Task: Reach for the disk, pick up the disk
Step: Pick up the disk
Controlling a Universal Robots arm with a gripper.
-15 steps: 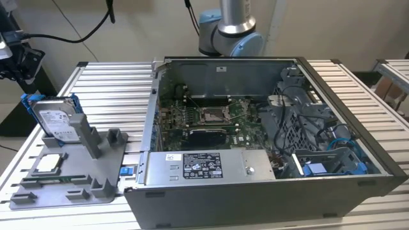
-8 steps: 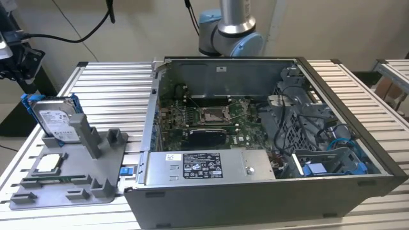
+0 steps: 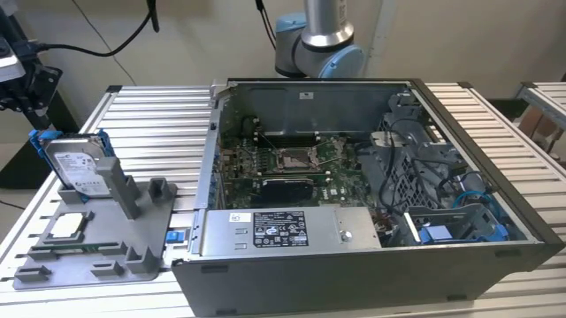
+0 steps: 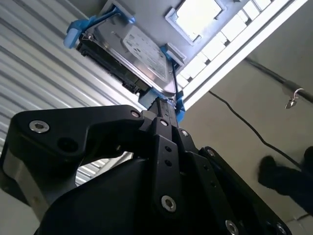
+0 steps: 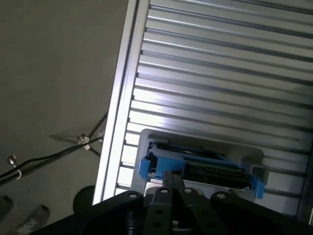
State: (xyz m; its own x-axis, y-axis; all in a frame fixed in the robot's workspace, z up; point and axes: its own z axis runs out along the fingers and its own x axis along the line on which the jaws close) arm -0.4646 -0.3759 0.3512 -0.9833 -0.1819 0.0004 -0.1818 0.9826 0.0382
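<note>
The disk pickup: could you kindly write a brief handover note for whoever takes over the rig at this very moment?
Gripper: just above the blue-framed edge of the disk in both wrist views. Whether it is closed on the frame cannot be told.
Disk: upright in the grey fixture on the slatted table, at the exterior view's left, beside the open computer case.
Done: the reach is nearly complete.
Left: the last of the reach and the pick-up. The disk sits in the fixture and is not lifted.
</note>
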